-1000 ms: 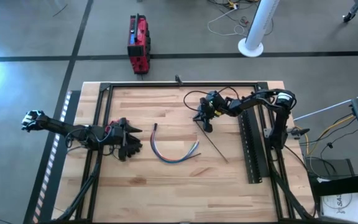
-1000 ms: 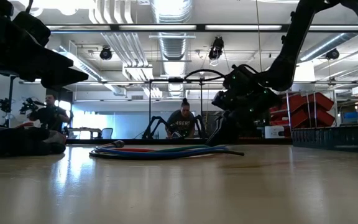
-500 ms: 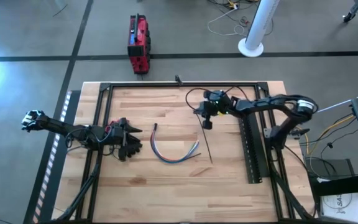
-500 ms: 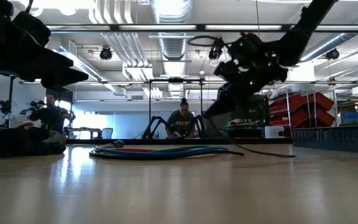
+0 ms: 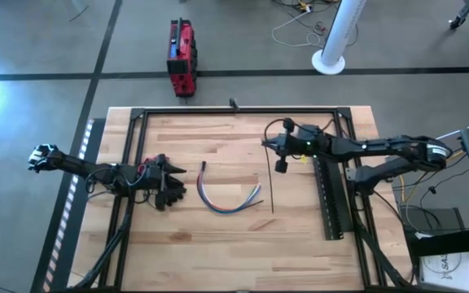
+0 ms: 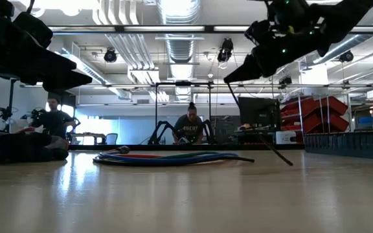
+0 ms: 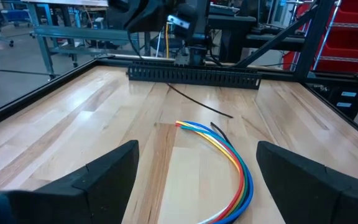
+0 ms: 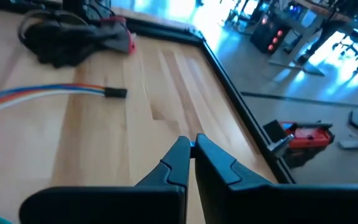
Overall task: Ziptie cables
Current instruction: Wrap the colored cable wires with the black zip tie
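The cables (image 5: 226, 199), a curved bundle of blue, green and yellow wires with a dark end (image 8: 115, 93), lie flat on the table's middle. The ziptie (image 5: 272, 194), a thin black strip, runs from my right gripper (image 5: 280, 166) toward the table's near edge, just right of the cables. That gripper is shut on it, raised well above the table (image 6: 228, 79). My left gripper (image 5: 169, 189) rests open at the table's left, pointing at the cables (image 7: 229, 155) and apart from them. My right gripper holds the ziptie's far end (image 5: 273, 173) pinched between its shut fingertips (image 8: 180, 149). The strip slants down from the gripper, and its near end (image 6: 291, 164) lies on the table. The wrist view shows nothing more of the contact.
A long black perforated bar (image 5: 330, 195) lies along the table's right side. A black frame rail (image 5: 234, 111) edges the table. A red case (image 5: 181, 57) stands on the floor beyond the far edge. People (image 6: 190, 128) sit in the room behind.
My right gripper has risen well above the table and gone a little toward the right edge, staying shut. The ziptie's far end has come up with it. Its near end has slid toward the cables, so the strip now points straight at the near edge.
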{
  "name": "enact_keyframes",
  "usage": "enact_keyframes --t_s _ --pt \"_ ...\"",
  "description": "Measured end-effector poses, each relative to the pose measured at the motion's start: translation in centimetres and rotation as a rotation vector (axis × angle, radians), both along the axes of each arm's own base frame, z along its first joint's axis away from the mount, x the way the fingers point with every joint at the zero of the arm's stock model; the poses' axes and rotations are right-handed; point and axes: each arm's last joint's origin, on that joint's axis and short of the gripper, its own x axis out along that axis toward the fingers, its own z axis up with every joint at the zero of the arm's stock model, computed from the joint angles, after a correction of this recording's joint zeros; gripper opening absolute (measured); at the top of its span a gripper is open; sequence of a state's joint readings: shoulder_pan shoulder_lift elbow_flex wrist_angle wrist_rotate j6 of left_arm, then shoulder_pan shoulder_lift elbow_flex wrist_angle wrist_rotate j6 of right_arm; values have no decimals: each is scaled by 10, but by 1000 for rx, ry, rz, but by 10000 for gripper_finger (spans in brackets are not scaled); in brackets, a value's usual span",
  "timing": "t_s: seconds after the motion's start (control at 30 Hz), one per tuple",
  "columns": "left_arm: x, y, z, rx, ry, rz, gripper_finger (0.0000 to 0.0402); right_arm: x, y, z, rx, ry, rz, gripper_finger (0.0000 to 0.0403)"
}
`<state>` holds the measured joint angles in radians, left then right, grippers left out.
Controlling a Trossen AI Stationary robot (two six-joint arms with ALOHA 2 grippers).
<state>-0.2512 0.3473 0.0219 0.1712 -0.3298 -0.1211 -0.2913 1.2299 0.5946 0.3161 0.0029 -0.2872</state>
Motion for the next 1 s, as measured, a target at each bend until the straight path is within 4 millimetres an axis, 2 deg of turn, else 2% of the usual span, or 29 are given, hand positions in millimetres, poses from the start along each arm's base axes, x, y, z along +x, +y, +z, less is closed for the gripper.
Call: enact_keyframes --t_s 0.33,0.63,1.0 --pt "0 0 0 0 -1 0 311 -9 6 14 36 -55 -2 1" --pt "0 0 1 -1 -6 0 311 -11 8 12 52 -26 3 1" --pt "1 0 31 -129 -317 0 311 -11 14 9 46 16 32 1"
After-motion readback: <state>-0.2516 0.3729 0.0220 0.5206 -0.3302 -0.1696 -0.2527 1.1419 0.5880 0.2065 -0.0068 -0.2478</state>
